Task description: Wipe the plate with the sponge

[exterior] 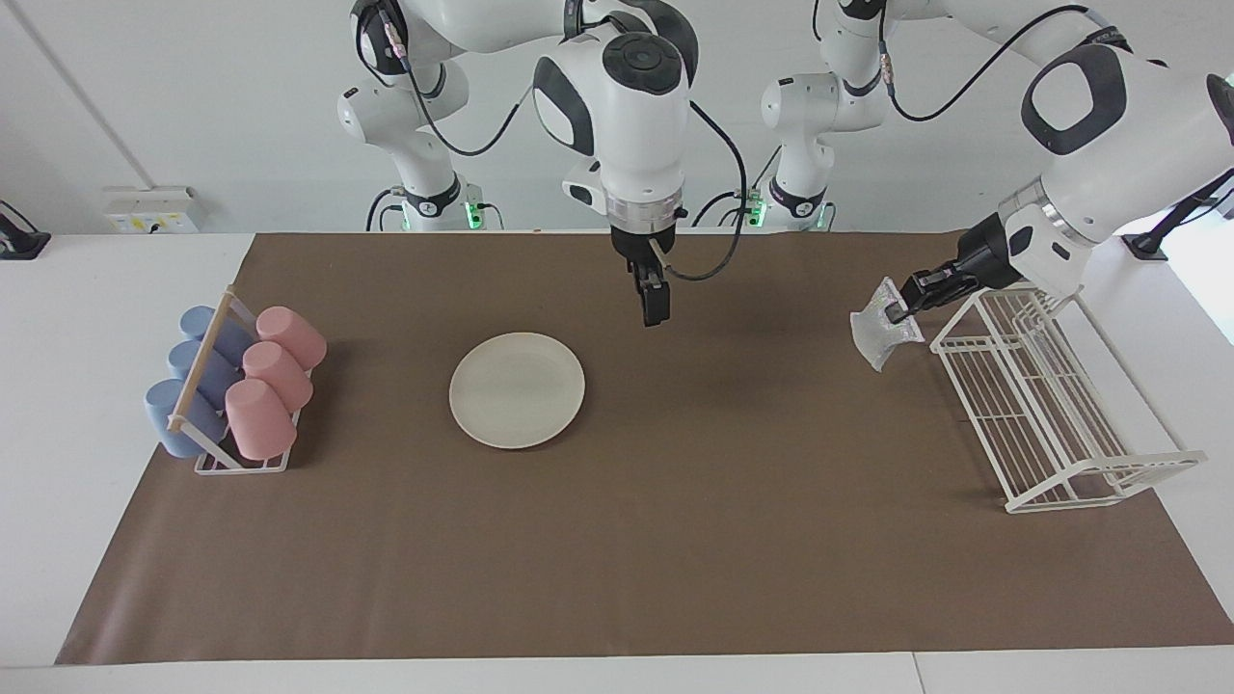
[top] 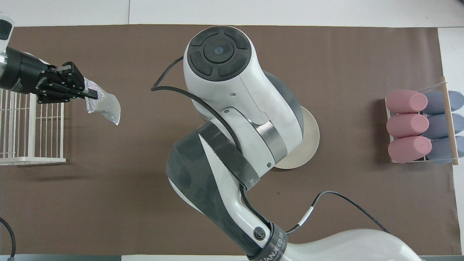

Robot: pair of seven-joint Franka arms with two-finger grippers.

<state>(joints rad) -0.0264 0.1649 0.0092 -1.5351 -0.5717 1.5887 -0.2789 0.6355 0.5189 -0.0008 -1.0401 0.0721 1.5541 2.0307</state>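
The cream-white plate (exterior: 517, 389) lies flat on the brown mat; in the overhead view only a strip of the plate (top: 310, 143) shows past the right arm. My left gripper (exterior: 899, 310) (top: 90, 95) is shut on one edge of the silvery-grey sponge (exterior: 879, 328) (top: 104, 105), which hangs in the air over the mat beside the white wire rack. My right gripper (exterior: 655, 306) hangs open and holds nothing, over the mat just off the plate's rim toward the left arm's end. From overhead its own arm hides it.
A white wire rack (exterior: 1046, 414) (top: 32, 127) stands at the left arm's end of the mat. A cup holder (exterior: 207, 453) with pink cups (exterior: 275, 376) and blue cups (exterior: 193, 381) sits at the right arm's end. The brown mat (exterior: 723, 501) covers the table's middle.
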